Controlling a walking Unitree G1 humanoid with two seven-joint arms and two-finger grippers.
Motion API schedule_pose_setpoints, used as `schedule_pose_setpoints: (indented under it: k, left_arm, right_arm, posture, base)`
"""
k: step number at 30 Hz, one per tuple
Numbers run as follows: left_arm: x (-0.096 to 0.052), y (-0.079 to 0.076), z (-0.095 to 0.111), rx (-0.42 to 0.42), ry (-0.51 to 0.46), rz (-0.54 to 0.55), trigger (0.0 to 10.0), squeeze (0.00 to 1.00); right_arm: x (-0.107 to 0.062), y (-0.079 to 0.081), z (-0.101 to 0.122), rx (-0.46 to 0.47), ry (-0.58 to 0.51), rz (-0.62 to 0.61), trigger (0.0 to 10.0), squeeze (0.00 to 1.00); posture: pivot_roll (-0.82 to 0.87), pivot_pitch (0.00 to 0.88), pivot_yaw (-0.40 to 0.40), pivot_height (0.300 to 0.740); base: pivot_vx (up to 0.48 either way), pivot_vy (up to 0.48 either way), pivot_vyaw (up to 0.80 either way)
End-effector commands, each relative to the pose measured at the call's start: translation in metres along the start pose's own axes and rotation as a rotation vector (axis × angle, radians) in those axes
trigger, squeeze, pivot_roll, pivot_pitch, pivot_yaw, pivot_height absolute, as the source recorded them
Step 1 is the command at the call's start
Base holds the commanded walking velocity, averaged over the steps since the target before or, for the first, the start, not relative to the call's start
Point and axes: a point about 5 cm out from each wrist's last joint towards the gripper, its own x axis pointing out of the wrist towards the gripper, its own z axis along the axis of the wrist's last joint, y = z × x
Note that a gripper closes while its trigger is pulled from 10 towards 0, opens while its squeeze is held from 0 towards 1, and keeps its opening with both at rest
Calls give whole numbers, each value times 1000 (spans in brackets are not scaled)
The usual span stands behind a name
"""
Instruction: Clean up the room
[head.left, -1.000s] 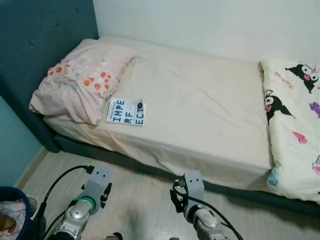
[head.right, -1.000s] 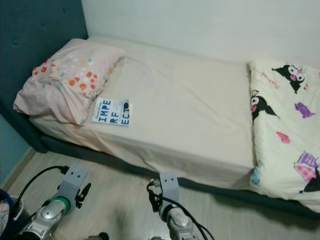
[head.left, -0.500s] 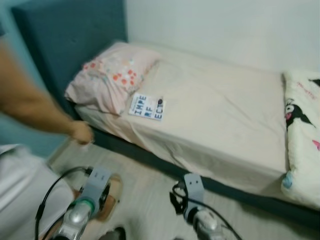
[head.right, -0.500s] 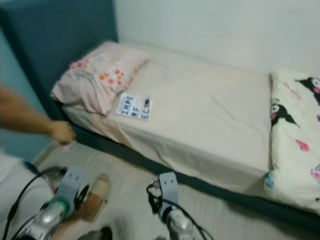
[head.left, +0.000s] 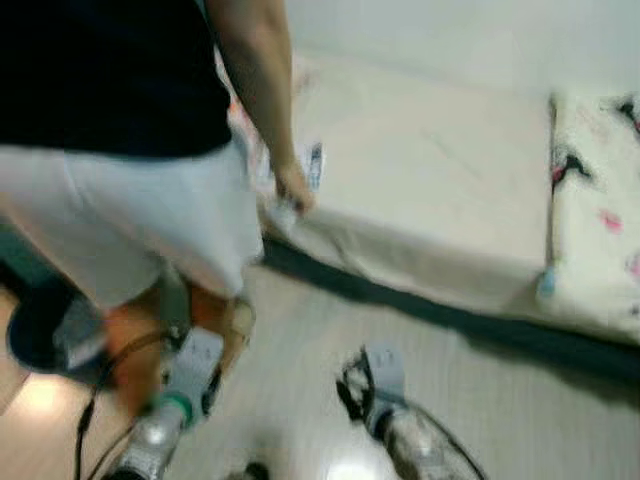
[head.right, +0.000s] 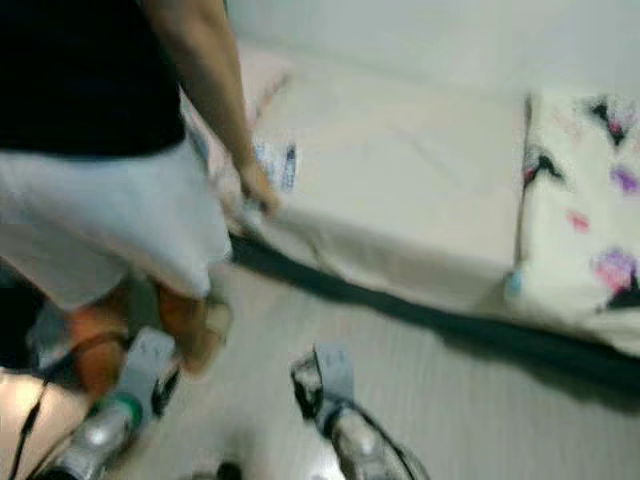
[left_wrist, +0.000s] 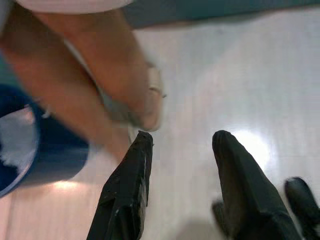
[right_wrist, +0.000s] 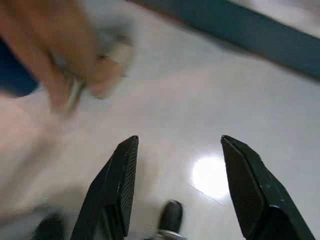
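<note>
Two blurred head views show us a person (head.left: 120, 150) in a dark top and white shorts standing by the bed (head.left: 430, 200), one hand (head.left: 292, 190) at the mattress edge beside the book (head.left: 314, 165). Our arms hang low over the floor (head.left: 300, 360). In the left wrist view, our left gripper (left_wrist: 180, 150) is spread apart, holding nothing, near the person's foot (left_wrist: 150, 100) and a blue bin (left_wrist: 30, 150). In the right wrist view, our right gripper (right_wrist: 180, 165) gapes too, empty.
</note>
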Motion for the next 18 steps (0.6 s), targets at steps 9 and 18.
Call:
schedule_pose_setpoints:
  k: [9,18]
  left_arm:
    - [-2,1,-4,16,12,-6,10000,0]
    - [-1,0,-3,24,5,-11,10000,0]
  right_arm:
    - [-1,7,-6,7,25,19,10000,0]
    - [0,8,-5,9,23,21,10000,0]
  posture:
    - [23,26,19,740]
    - [26,28,19,740]
  base:
    - [0,0,0]
    - [0,0,0]
